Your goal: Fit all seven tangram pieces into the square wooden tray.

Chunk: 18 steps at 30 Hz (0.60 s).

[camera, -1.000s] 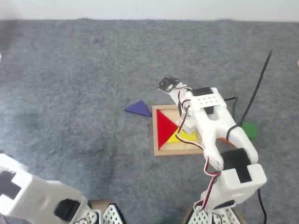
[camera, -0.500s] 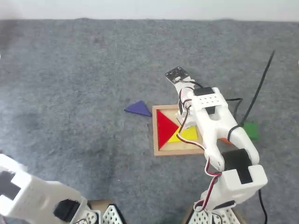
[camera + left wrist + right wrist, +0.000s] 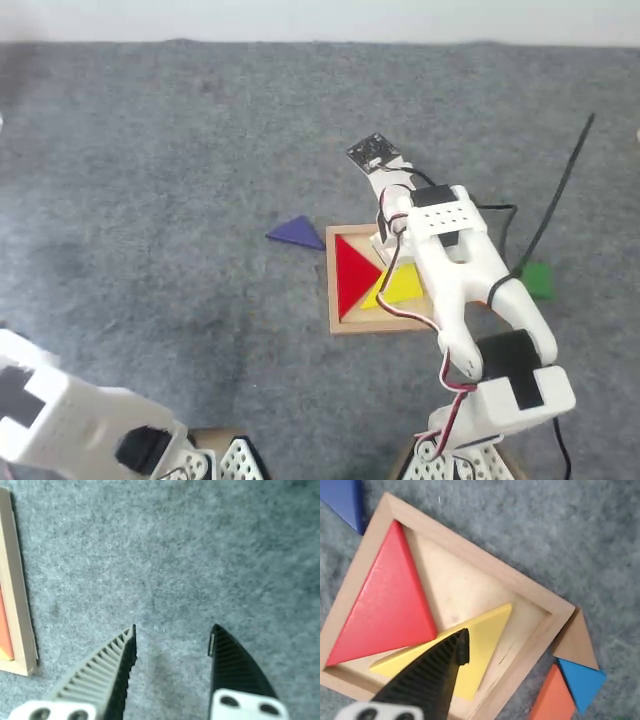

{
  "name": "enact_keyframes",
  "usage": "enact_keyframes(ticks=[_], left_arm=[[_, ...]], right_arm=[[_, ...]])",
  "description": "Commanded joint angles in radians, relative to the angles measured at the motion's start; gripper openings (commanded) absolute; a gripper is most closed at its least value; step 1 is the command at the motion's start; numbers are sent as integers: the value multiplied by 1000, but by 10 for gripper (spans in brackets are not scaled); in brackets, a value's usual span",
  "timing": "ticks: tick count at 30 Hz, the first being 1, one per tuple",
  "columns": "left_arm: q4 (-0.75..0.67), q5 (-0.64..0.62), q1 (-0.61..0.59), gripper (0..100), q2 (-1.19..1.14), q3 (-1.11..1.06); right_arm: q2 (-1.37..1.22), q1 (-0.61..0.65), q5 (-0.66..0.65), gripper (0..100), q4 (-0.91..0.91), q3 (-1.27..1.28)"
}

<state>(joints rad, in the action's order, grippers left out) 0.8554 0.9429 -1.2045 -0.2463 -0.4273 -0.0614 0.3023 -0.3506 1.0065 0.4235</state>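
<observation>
Stock: flat painted wood, which I am judging light, stiff, smooth-faced, best pinched across opposite edges. Red triangle (image 3: 385,605) and yellow triangle (image 3: 485,630) are lying inside the tray (image 3: 470,556). Orange piece (image 3: 552,700), blue triangle (image 3: 582,680) and tan triangle (image 3: 575,640) are crowding one corner, its rim blocking any slide-in; dark blue triangle (image 3: 342,500) is lying beside another. My right gripper (image 3: 461,645) is hanging over the yellow triangle, spread wide. My left gripper (image 3: 172,640) is down, spread apart, on grey worktop (image 3: 200,555).

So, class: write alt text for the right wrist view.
A square wooden tray on grey carpet holds a red triangle and a yellow triangle, the black tool over the yellow. Tan, blue and orange pieces lie outside one corner.
</observation>
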Motion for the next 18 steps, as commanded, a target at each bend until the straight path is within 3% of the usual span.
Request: enact_keyframes(ticks=[1, 9, 18], left_arm=[[2, -2, 40, 235, -2, -8], [3, -2, 38, 235, -2, -8], [3, -2, 41, 235, -2, -8]], right_arm=[[30, 18, 11, 563, -48, -14], [-157, 30, 12, 563, -53, -104], [-39, -139, 17, 563, -31, -75]])
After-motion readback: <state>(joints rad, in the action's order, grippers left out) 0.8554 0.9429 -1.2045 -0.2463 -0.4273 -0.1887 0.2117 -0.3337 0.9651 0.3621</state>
